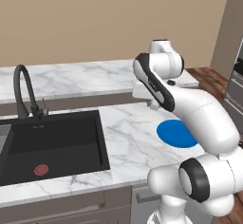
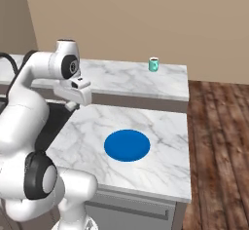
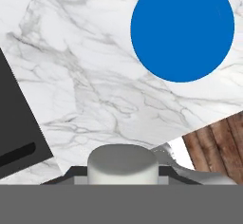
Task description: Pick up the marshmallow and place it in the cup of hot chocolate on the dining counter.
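Pinching the marshmallow (image 3: 122, 163), gripper (image 2: 72, 105) above marble beside blue plate (image 2: 127, 144), black sink (image 1: 50, 142) alongside

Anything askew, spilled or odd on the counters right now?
Nothing stands out. The round flat blue plate lies flat on the near marble counter, bare. The small teal mug stands upright on the far white marble counter, no spill. The short white marshmallow sits between the gripper tips.

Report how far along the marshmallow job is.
Done: the marshmallow is off the counter, clamped in the shut gripper, and the blue plate lies bare. In hand: the arm carries it above the near counter. Left: reach the teal cup of hot chocolate on the far dining counter and drop it in.
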